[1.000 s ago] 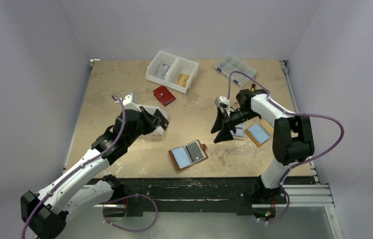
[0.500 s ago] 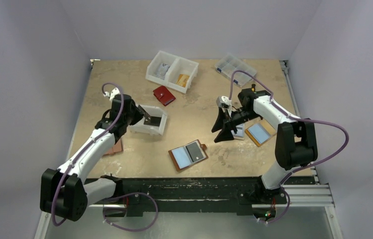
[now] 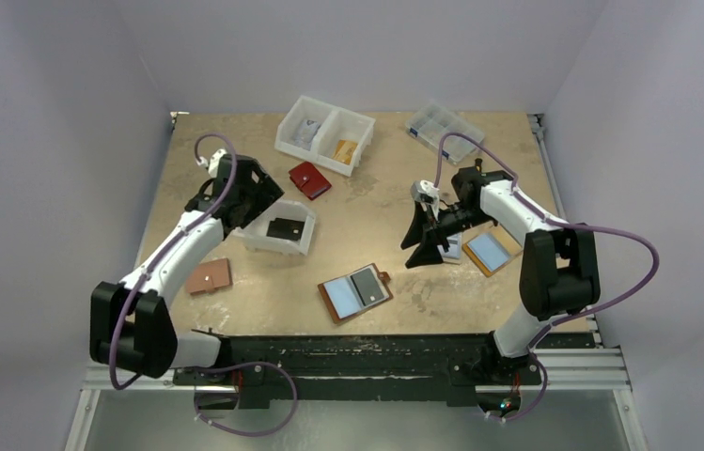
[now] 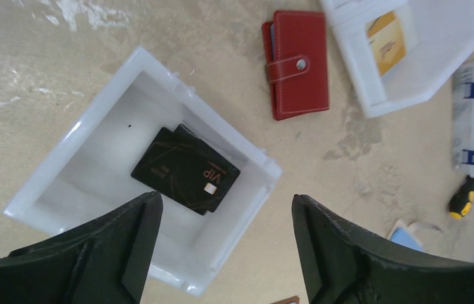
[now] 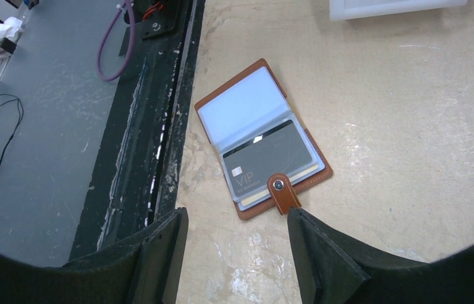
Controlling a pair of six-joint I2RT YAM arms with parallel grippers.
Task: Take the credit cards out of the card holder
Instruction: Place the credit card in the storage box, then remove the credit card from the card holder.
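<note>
Tan surface is carrying the card holder open near its front edge, one credit card sitting in its tab-side half; the open right hand is hanging nearer it than the open left hand over the bin

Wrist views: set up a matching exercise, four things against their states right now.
1 card holder
2 red wallet
3 white bin
4 left gripper

a open, empty
b snapped shut
c lying open, one dark card in its sleeve
d black cards inside

Pairs: 1-c, 2-b, 3-d, 4-a
</note>
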